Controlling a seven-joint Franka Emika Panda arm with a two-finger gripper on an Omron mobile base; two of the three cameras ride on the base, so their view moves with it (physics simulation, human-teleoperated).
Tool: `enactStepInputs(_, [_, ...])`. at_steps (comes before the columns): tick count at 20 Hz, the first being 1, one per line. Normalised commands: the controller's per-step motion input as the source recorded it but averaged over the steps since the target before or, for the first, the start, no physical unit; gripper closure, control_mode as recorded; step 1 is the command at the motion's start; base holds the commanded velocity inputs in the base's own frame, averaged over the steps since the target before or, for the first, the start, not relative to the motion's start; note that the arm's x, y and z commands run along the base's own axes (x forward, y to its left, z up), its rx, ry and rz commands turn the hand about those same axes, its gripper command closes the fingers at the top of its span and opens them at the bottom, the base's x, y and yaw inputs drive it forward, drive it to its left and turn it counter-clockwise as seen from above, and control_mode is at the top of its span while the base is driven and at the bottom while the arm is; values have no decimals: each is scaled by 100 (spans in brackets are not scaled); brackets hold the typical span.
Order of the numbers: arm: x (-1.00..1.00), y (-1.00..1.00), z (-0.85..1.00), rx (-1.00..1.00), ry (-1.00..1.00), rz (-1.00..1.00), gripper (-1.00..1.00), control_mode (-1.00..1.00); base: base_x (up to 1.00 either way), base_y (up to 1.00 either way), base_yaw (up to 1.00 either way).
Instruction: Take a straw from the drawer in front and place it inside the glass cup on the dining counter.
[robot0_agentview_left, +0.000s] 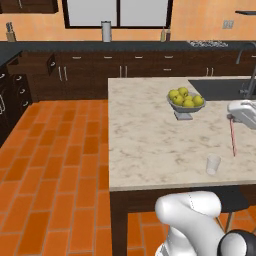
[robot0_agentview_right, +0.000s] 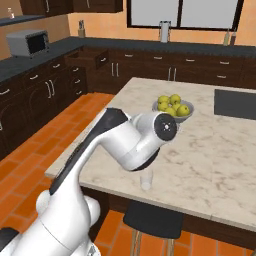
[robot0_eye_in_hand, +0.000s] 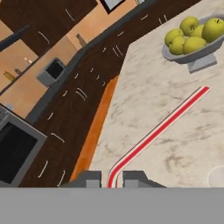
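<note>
**Counter layout, seen from the left base view**

The dining counter (robot0_agentview_left: 150, 140) fills the centre and right. On it, the fruit bowl (robot0_agentview_left: 185, 102) stands toward 12 o'clock from the glass cup (robot0_agentview_left: 213, 164), well apart from it. The straw (robot0_agentview_left: 232, 137) hangs over the counter at 1 o'clock from the cup, below the gripper (robot0_agentview_left: 230, 118), with the bowl at its 10 o'clock. The drawer (robot0_agentview_left: 35, 62) stands open at far 10 o'clock, below the back worktop (robot0_agentview_left: 100, 46).
</note>
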Motion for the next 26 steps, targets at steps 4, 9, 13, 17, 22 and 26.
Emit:
enactStepInputs(4, [21, -6, -28, 16, 0, 0, 100, -100, 0, 0, 0])
enactStepInputs(9, [15, -22, -39, 0, -5, 0, 100, -100, 0, 0, 0])
enactStepInputs(13, [18, -9, -26, 0, -6, 0, 100, -100, 0, 0, 0])
enactStepInputs(17, [20, 0, -18, 0, -3, 0, 100, -100, 0, 0, 0])
enactStepInputs(22, [20, 0, -12, 1, -1, 0, 100, -100, 0, 0, 0])
enactStepInputs(26, [16, 0, -16, 0, -2, 0, 100, -100, 0, 0, 0])
